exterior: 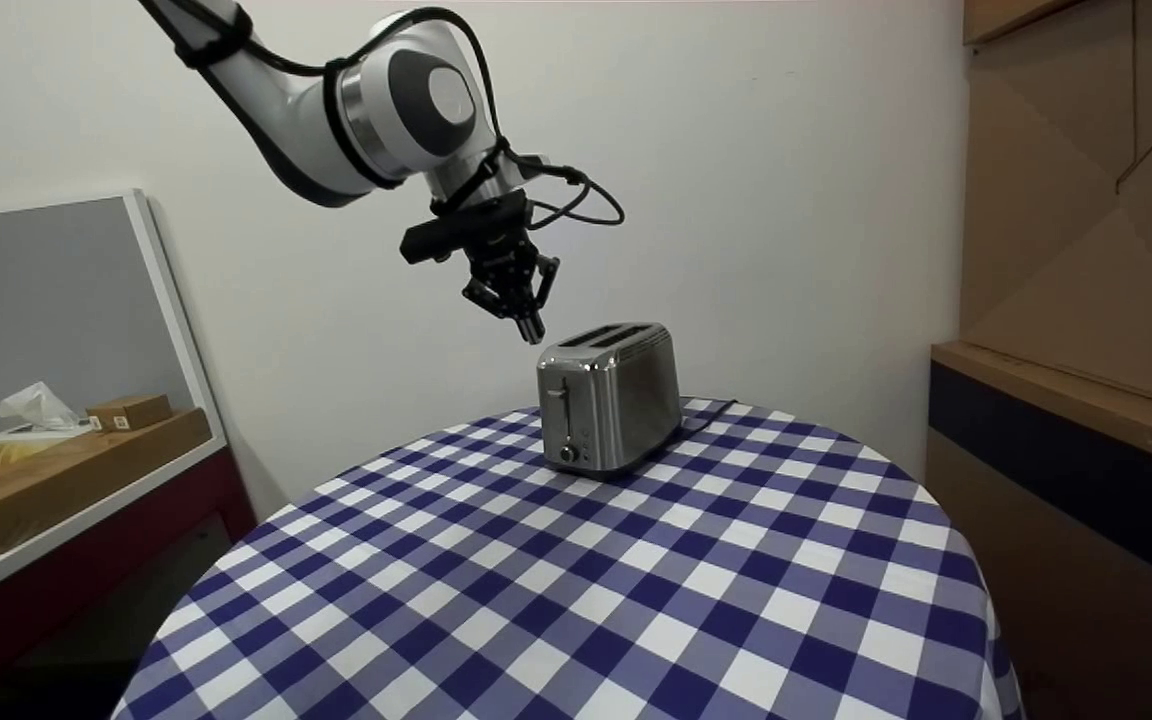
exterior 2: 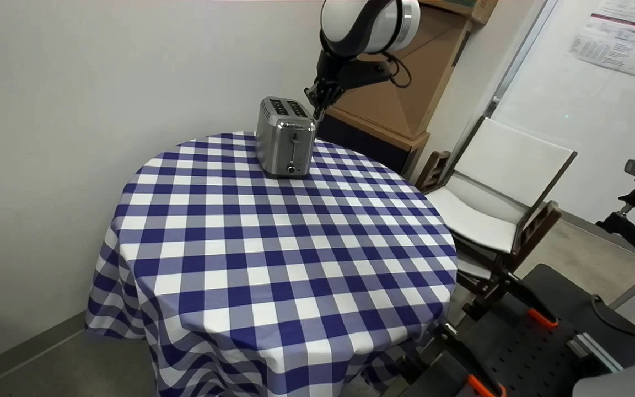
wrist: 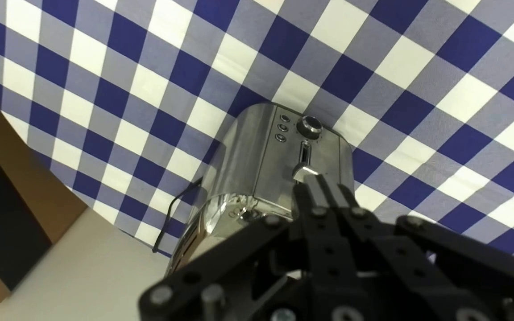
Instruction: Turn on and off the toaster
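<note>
In an exterior view: my gripper point(exterior: 532, 333) slants down, tips just beside the top of the toaster point(exterior: 636, 400), not touching. Toaster upright on the checked tablecloth point(exterior: 636, 600), toward its far edge. In an exterior view: white chair point(exterior 2: 516, 160) near the tablecloth; my tips appear beside the toaster's top. Wrist view: my fingers point(wrist: 316, 191) pressed together; they overlap the lever point(wrist: 304, 172), which sits high on the toaster, above the knob point(wrist: 309, 127).

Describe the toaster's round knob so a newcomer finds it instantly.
Find the blue-and-white checked tablecloth, then the silver toaster standing on it. Low on one end of the toaster, below the lever, sits the round knob. It is larger and sticks out further than the three small buttons beside it.
</note>
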Tool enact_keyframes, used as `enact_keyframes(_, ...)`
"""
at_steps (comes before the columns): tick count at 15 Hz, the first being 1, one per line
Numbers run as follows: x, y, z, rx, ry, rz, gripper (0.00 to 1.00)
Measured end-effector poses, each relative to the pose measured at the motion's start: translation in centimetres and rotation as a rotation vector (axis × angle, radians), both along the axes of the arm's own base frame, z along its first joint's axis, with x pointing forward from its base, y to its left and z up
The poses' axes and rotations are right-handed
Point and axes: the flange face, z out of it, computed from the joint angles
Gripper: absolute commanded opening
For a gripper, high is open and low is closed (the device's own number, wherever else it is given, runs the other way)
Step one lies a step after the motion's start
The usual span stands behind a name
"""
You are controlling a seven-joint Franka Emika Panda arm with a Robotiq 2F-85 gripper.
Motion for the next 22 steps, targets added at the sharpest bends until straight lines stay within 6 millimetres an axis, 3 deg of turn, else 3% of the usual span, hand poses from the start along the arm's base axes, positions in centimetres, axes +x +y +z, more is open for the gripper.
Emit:
enact_keyframes(12, 3.8, -0.7, -2.3, -0.039, -0.043, -0.031, 0.00)
enact_keyframes(22, 4.5, 1.0, -3.9, -0.021, -0.038, -0.022, 0.00)
